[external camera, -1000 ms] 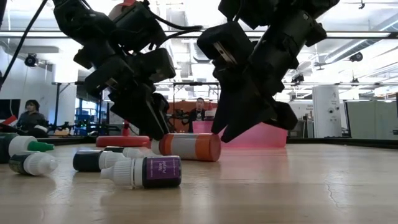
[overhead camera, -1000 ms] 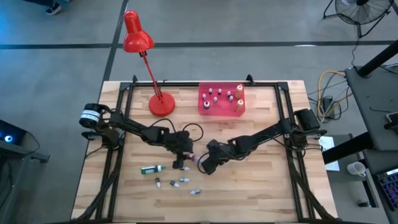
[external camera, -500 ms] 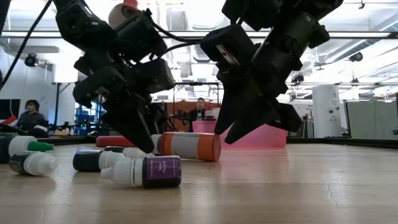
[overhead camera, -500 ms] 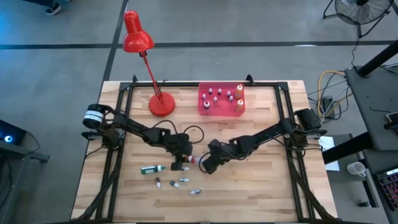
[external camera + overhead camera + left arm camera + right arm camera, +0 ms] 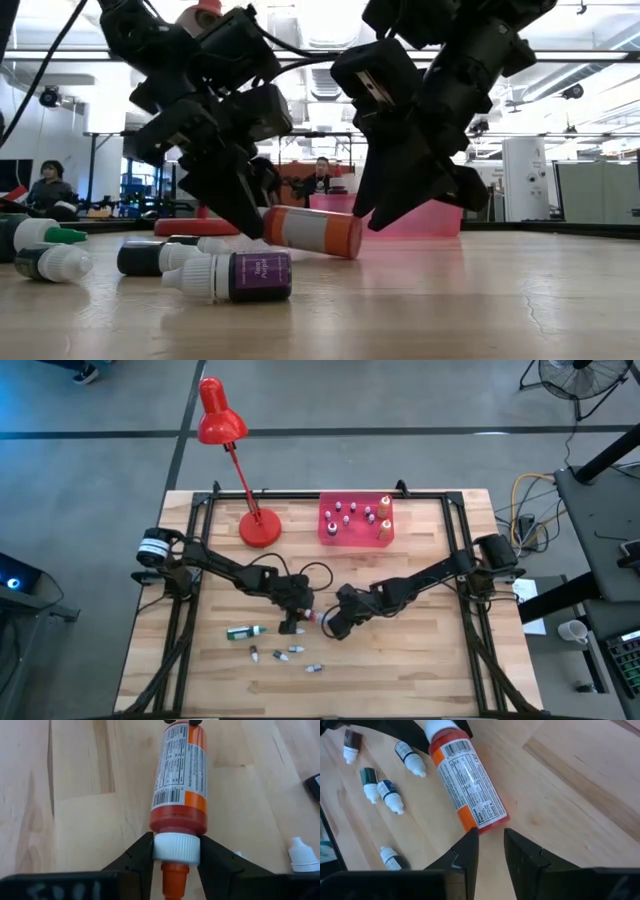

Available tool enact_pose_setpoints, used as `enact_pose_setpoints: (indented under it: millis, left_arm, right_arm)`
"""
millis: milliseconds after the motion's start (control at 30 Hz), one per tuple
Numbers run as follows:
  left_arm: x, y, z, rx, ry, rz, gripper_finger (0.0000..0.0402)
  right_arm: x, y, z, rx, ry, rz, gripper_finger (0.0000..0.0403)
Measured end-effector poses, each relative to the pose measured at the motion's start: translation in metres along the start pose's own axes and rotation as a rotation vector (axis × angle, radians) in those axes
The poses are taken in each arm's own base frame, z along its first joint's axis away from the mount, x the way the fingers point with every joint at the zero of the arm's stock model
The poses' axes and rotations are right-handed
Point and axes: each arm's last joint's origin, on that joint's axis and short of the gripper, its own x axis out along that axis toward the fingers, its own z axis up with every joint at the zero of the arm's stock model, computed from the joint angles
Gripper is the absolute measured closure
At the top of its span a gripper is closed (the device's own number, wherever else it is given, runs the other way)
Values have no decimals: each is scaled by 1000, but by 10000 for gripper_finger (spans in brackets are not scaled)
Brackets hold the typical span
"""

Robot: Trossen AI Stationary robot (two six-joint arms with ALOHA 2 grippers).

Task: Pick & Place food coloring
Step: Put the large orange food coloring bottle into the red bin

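An orange-red food coloring bottle [image 5: 311, 617] with a white ribbed cap lies at the table's middle, between my two grippers. My left gripper [image 5: 176, 865] is shut on its cap end. My right gripper [image 5: 490, 845] stands at the bottle's base end [image 5: 487, 822], its fingers a little apart with nothing between them. A dark green bottle [image 5: 243, 631] and several tiny bottles [image 5: 280, 653] lie on their sides on the wood nearer the front edge. A purple-labelled one [image 5: 235, 277] lies closest in the low view. My left gripper pinches the bottle's white ribbed cap [image 5: 176, 847] between its two fingers, one on each side. The fingers slant down from the table's left and lie along the bottle. The bottle is tilted, with its cap end raised and its base end [image 5: 345, 240] low by the table. My right gripper's fingertips [image 5: 471, 837] stand right at the bottle's base; I cannot tell whether they touch it.
A pink tray [image 5: 328, 530] with several bottles standing in it sits at the far middle of the table. A red desk lamp [image 5: 258, 525] stands to its left. Bare wood lies to the right of the grippers.
The orange-red bottle lay level before and now tilts. Its cap end at my left gripper has come up, while its base end has stayed low.
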Motion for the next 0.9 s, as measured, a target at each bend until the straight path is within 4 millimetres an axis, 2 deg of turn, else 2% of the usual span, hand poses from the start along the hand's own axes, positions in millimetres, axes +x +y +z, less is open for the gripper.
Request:
enact_pose_setpoints:
  millis: [267,467,900]
  left_arm:
    - [-11,-2,21,24,13,11,297]
    - [-22,-3,48,63,-81,48,297]
    - [-23,-4,56,99,-99,49,297]
  right_arm:
    - [0,-3,-2,-52,20,-15,310]
    - [3,-10,-5,-77,47,-74,312]
    - [2,-12,-4,-85,15,-101,322]
